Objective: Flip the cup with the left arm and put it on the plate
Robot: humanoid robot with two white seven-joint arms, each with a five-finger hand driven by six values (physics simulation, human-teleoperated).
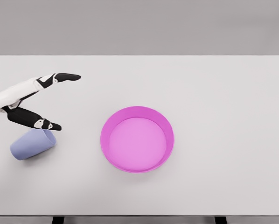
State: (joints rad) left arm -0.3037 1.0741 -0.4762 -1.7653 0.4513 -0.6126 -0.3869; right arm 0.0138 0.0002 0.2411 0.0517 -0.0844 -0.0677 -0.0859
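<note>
A pale blue cup [31,145] lies on its side near the table's left edge, its open mouth facing right toward the plate. The magenta plate [163,125], a shallow round dish with a raised rim, sits near the middle of the table and holds nothing. My left hand [60,100] comes in from the left edge and hovers just above and behind the cup, fingers spread and holding nothing. One dark finger [67,77] points right; the lower one [34,119] reaches over the cup's top rim. The right arm does not show.
The white table [223,116] spans the whole view, with its front edge along the bottom of the picture. A plain grey wall stands behind it.
</note>
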